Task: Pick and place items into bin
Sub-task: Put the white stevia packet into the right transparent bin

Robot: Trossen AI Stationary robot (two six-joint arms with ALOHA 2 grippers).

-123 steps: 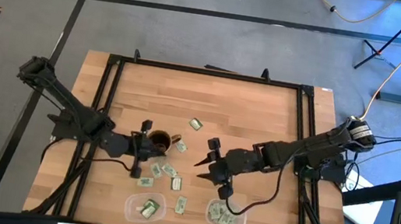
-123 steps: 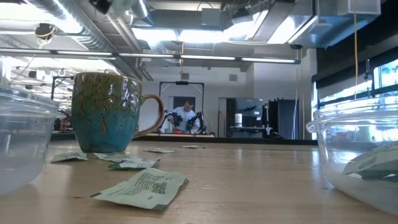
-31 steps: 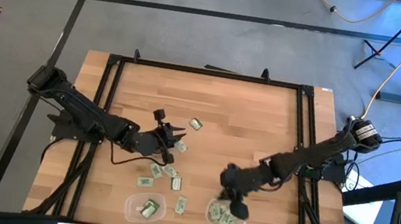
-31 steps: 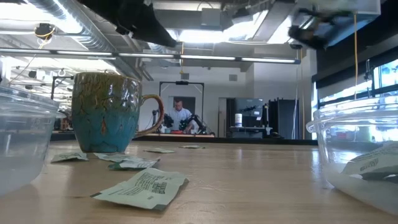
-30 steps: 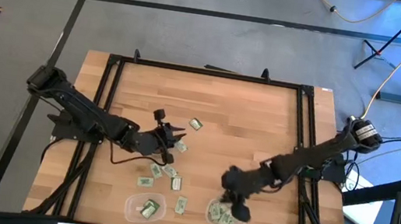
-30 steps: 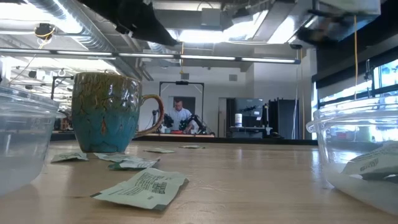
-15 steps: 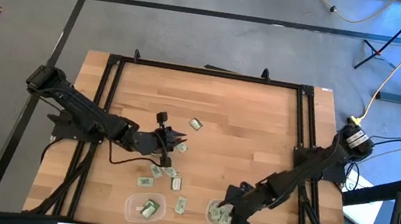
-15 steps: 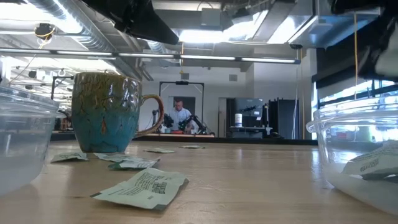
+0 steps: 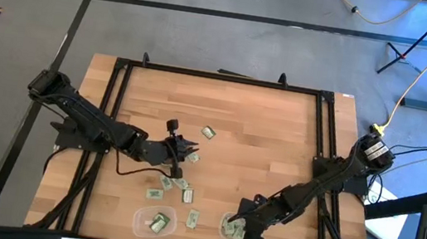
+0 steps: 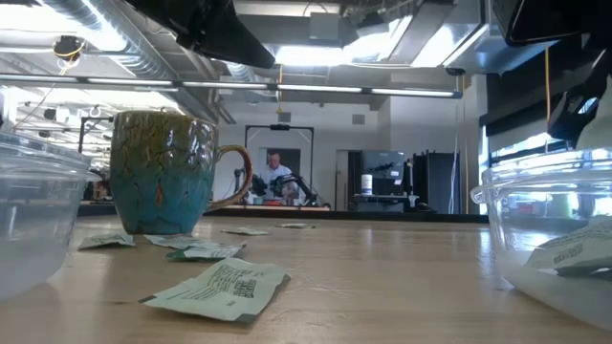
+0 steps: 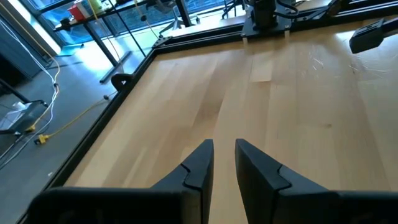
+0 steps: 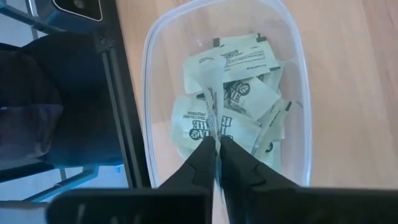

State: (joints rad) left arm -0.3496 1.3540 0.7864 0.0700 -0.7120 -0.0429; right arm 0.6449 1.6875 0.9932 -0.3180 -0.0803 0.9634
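Note:
Several pale green and white packets (image 9: 181, 185) lie flat on the wooden table between the arms, one of them farther back (image 9: 208, 132). My right gripper (image 12: 217, 144) hangs over the right clear bin (image 9: 224, 232), shut on one packet. More packets (image 12: 239, 93) lie piled in that bin. My left gripper (image 11: 222, 146) hovers at the table's middle left (image 9: 184, 149), its fingers a little apart with only bare wood showing between them. The mug (image 10: 172, 172) stands on the table, hidden under my left arm in the high view. My right gripper pinches one packet between its two fingers; the packet shows edge-on as a thin pale strip (image 12: 211, 115) running out past the fingertips. The fingers slant down from above, over the bin. Whether the packet's free end touches the pile below, I cannot tell.
A second clear bin (image 9: 156, 221) with a packet or two stands near the front edge, left of the right bin. A black frame (image 9: 120, 69) runs around the table. A loose packet (image 10: 220, 287) lies close in front of the low camera.
My right gripper has swung toward the table's near edge and sunk down over the right bin, rolling as it went, and has shut on the packet.

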